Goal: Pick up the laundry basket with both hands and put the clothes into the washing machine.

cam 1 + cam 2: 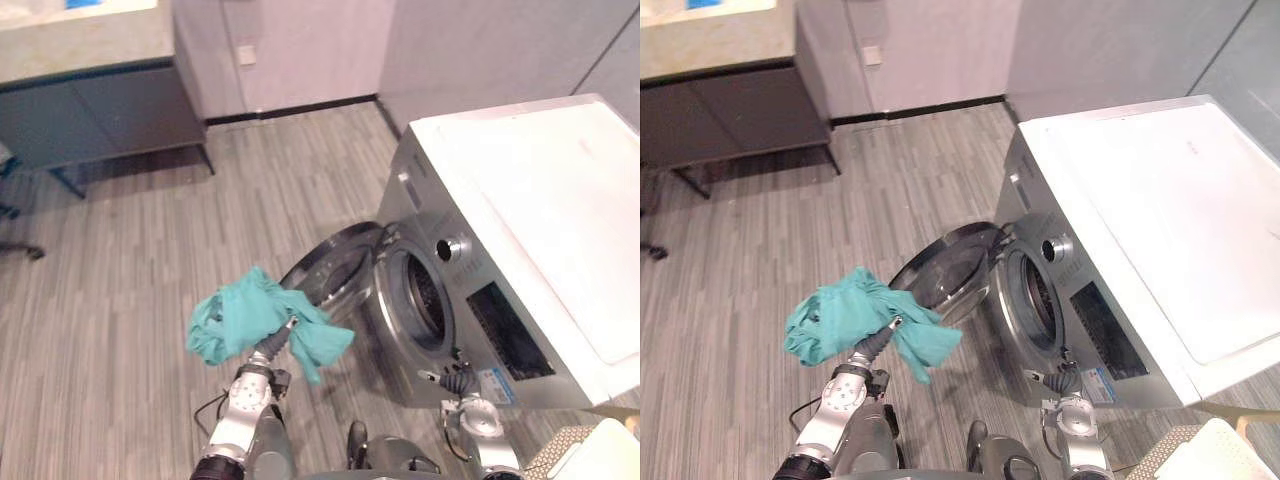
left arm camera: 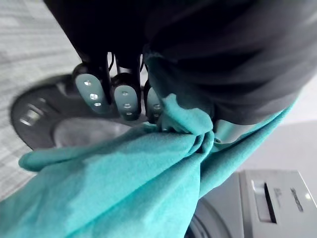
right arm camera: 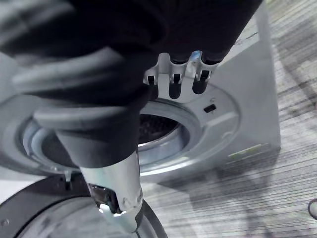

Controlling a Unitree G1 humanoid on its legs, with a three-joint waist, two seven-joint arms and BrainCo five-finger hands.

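Note:
A teal garment (image 1: 250, 315) hangs bunched from my left hand (image 1: 272, 348), held up over the floor just left of the washing machine's open round door (image 1: 335, 270). In the left wrist view the fingers (image 2: 124, 99) are curled into the teal cloth (image 2: 124, 188). The silver washing machine (image 1: 540, 200) stands at the right, and its drum opening (image 1: 425, 300) faces the garment. My right hand (image 1: 458, 380) is low in front of the machine, below the opening. Its fingers (image 3: 173, 74) are open with nothing in them, thumb (image 3: 116, 198) out.
A pale laundry basket (image 1: 590, 450) shows at the bottom right corner. A dark cabinet with a light countertop (image 1: 80, 40) stands at the far left against the wall. Grey plank floor lies open between it and the machine.

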